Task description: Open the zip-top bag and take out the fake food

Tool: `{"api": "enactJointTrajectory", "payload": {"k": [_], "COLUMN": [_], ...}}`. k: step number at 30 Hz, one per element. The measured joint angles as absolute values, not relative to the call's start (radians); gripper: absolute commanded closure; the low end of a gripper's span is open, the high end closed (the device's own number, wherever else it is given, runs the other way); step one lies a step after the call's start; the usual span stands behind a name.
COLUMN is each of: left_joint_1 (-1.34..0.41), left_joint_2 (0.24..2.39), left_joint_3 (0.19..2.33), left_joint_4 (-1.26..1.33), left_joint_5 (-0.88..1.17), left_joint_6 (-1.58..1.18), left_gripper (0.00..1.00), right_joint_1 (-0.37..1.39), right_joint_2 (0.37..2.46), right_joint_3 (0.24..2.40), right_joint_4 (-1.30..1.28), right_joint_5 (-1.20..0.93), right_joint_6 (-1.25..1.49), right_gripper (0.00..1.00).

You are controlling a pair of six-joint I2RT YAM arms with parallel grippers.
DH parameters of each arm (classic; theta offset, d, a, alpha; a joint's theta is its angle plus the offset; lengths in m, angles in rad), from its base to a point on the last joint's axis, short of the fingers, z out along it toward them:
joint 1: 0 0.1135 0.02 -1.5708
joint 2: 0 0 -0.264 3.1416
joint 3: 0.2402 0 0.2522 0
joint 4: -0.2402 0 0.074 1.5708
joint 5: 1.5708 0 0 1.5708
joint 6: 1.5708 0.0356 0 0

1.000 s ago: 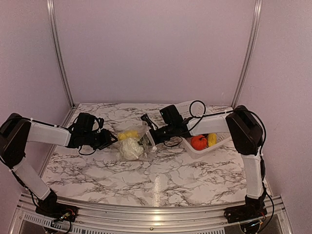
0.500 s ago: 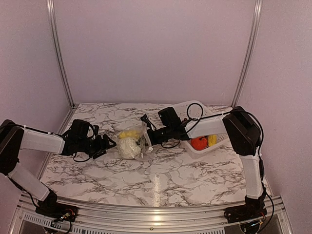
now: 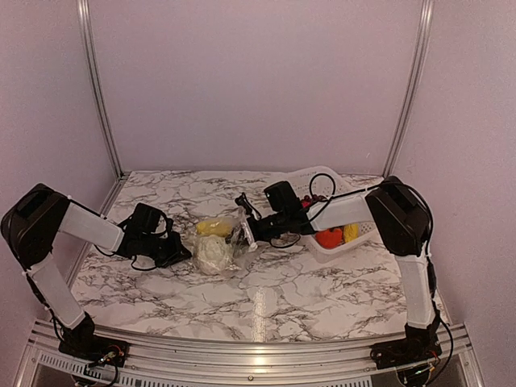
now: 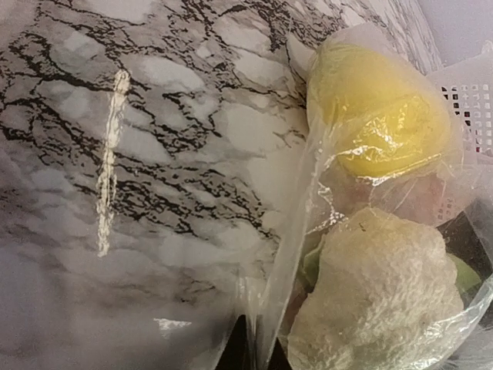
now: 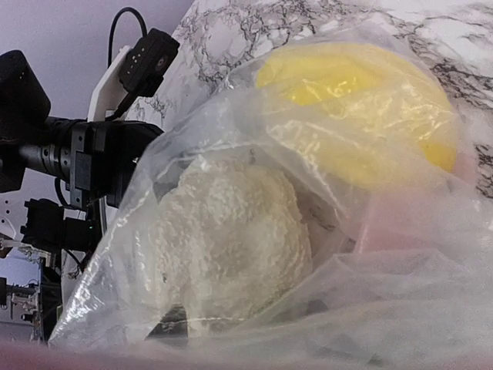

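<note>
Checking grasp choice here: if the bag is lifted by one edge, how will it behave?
Likely floppy: the bag film is thin and creased. The yellow piece and white piece would probably slump to the low end. Glossy film may slip.

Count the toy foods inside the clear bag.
2 visible in the zip-top bag: a yellow piece at the far end, and a cream-white bumpy piece just nearer the arm bases. The crinkled plastic may hide more.
</note>
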State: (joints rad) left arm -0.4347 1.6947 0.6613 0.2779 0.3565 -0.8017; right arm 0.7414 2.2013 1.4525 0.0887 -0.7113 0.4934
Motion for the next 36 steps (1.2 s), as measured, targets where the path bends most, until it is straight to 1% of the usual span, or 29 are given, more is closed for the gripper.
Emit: {"api": "enactJointTrajectory", "payload": {"k": [2,7,11,15,18,20,22,25,27,28,31,32,33,36], "left_joint_1": [-0.435,-0.435,-0.435,-0.435,-0.435,-0.435,-0.435,-0.437,-0.438,-0.439,-0.439,-0.439,-0.439,-0.439], "left_joint_2": [1.71,1.737,1.748,1.754,1.756,1.757,1.761,1.765,1.769,1.771,1.773,1.773,1.773,1.773], "left_joint_3": [0.667,0.711,0.735,0.748,0.752,0.754,0.757,0.76,0.762,0.763,0.766,0.766,0.766,0.765], "left_joint_4": [0.274,0.25,0.225,0.21,0.204,0.204,0.204,0.205,0.212,0.213,0.214,0.214,0.214,0.213], "left_joint_5": [0.359,0.36,0.358,0.359,0.36,0.36,0.36,0.361,0.364,0.366,0.369,0.369,0.369,0.369], "left_joint_6": [-0.798,-0.772,-0.751,-0.741,-0.738,-0.737,-0.738,-0.743,-0.749,-0.752,-0.758,-0.759,-0.759,-0.759], "left_gripper": [1.0,1.0,1.0,1.0,1.0,1.0,1.0,1.0,1.0,1.0,1.0,1.0,1.0,1.0], "right_joint_1": [0.727,0.717,0.735,0.763,0.773,0.775,0.777,0.78,0.785,0.787,0.788,0.788,0.788,0.787], "right_joint_2": [2.201,2.207,2.236,2.263,2.276,2.285,2.294,2.304,2.309,2.31,2.312,2.312,2.312,2.312], "right_joint_3": [1.448,1.462,1.516,1.573,1.594,1.604,1.613,1.631,1.644,1.648,1.661,1.665,1.669,1.67], "right_joint_4": [0.08,0.059,0.033,-0.004,-0.018,-0.022,-0.023,-0.027,-0.029,-0.03,-0.045,-0.056,-0.065,-0.081], "right_joint_5": [-0.697,-0.663,-0.652,-0.646,-0.65,-0.664,-0.68,-0.714,-0.744,-0.753,-0.777,-0.781,-0.783,-0.785], "right_joint_6": [0.49,0.49,0.483,0.463,0.451,0.448,0.443,0.436,0.436,0.437,0.43,0.426,0.422,0.42], "right_gripper": [0.56,0.56,0.47,0.41,0.31,0.3,0.31,0.42,0.52,0.6,0.9,0.96,1.0,1.0]}}
